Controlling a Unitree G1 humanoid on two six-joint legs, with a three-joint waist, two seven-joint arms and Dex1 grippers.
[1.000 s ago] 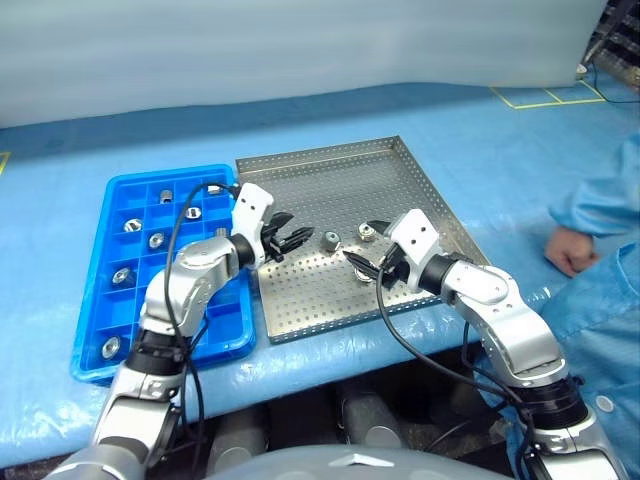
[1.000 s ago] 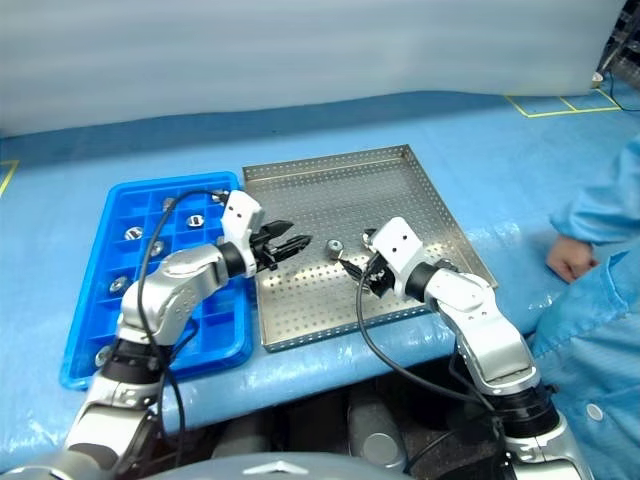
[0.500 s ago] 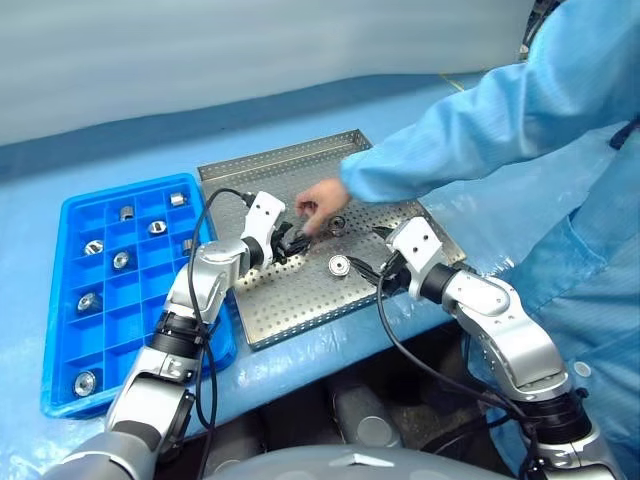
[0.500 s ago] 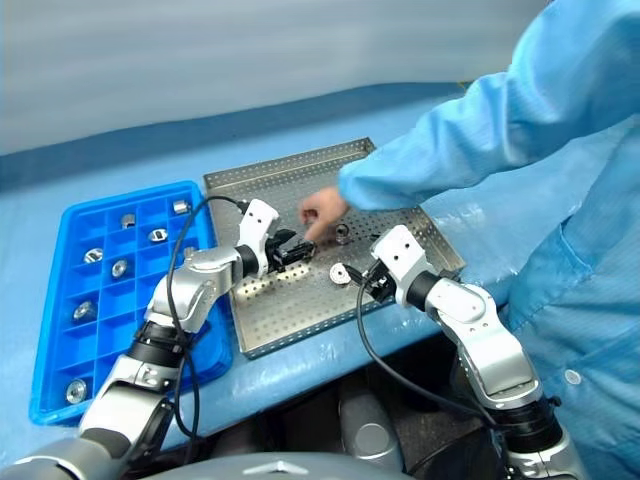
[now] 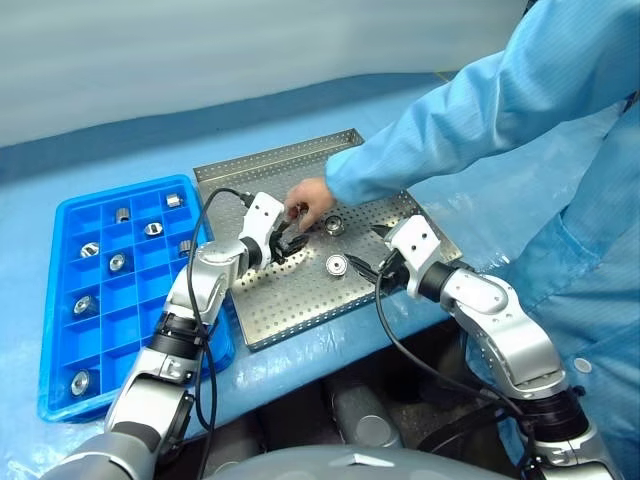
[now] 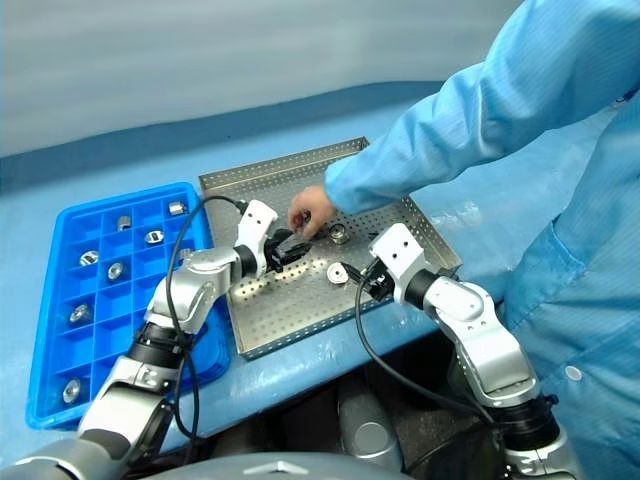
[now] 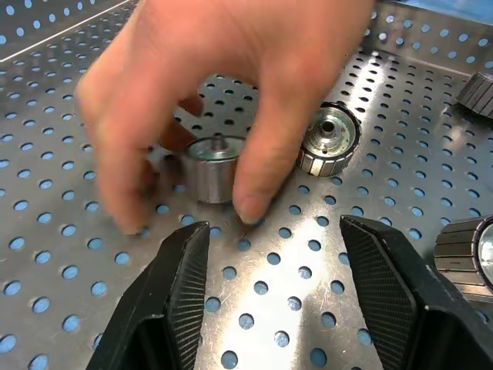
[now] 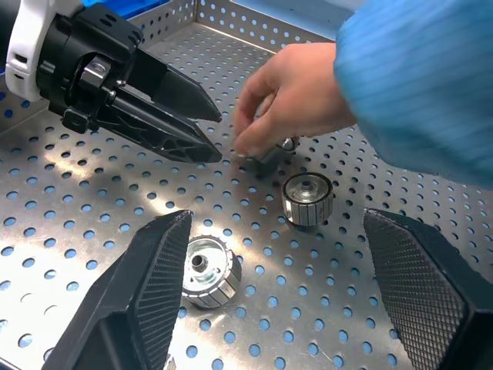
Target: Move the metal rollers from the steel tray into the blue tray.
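The right gripper (image 8: 269, 308) hangs low over the steel tray (image 5: 300, 300) with its jaws wide apart and empty. Just inside the jaws, close to one finger, a roller (image 8: 204, 271) lies on its side, its axis level and its centre hole facing sideways. A second roller (image 8: 306, 198) stands just beyond the jaws, upright with its ribbed side showing and its hole up.

The left gripper (image 7: 277, 293) points across the perforated floor from the other side, jaws parted and gripping nothing. Directly ahead of its jaws a person's hand (image 7: 231, 92), reaching in from a blue sleeve (image 5: 470, 110), has its fingertips on a third roller (image 7: 212, 168), which stands upright on the floor with its short stem up. The second roller sits just beside that hand, upright with its hole facing up, and touches neither finger. At the far side of those jaws 2 ribbed edges show; what they belong to cannot be told.

Beyond the left arm, the blue tray (image 5: 60, 385) lies alongside the steel one. At least 7 rollers (image 5: 88, 249) rest singly in its compartments; which way each points is too small to tell.
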